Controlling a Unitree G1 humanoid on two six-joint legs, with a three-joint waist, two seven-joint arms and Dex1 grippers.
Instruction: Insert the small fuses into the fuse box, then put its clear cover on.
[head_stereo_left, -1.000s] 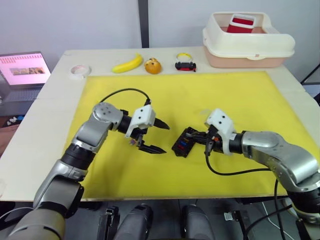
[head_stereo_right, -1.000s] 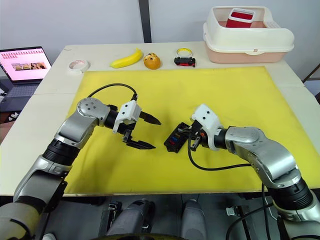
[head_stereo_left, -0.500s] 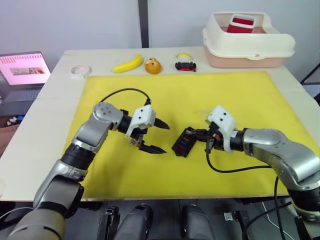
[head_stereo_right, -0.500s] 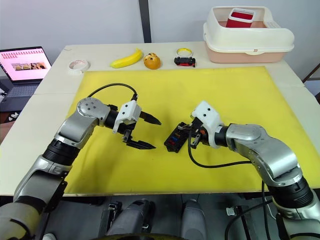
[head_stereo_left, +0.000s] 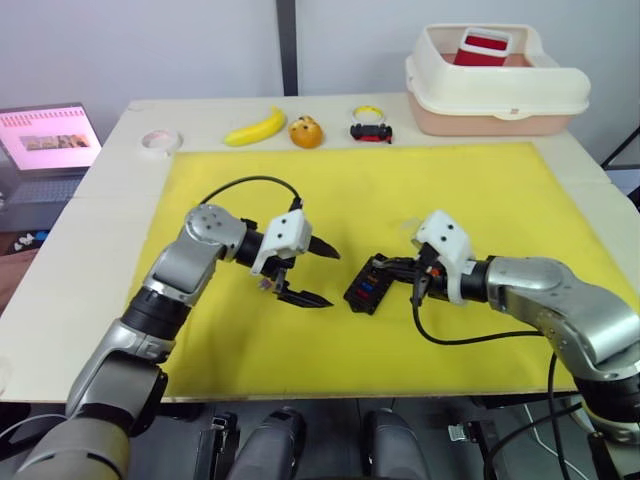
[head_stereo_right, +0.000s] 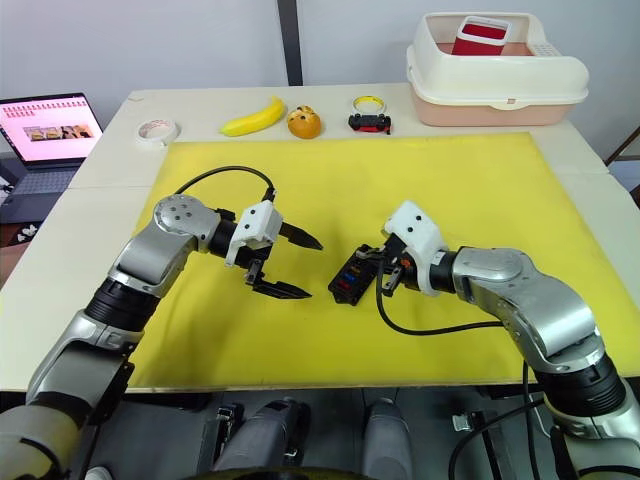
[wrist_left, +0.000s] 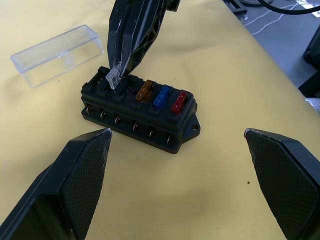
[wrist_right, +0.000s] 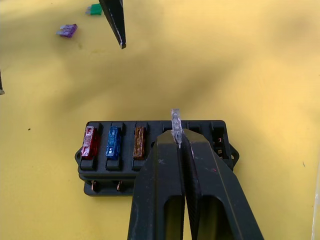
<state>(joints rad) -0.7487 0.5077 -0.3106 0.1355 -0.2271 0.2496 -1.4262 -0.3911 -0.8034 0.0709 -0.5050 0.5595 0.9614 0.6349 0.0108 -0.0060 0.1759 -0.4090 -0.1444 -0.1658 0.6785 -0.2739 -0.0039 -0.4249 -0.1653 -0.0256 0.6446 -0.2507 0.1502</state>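
Now the right gripper (wrist_right: 176, 142) pinches a pale fuse (wrist_right: 175, 123), light, rigid, slippery, by its top edge over the fuse box (wrist_left: 140, 116); left gripper (head_stereo_left: 312, 272), spread wide, waits at nine o'clock.

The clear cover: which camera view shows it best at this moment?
The left wrist view: the clear cover lies whole on the yellow mat beside the fuse box, edges plainly outlined. In the left eye view it is only a faint pale patch beyond the right end effector. In the right wrist view I cannot make it out.
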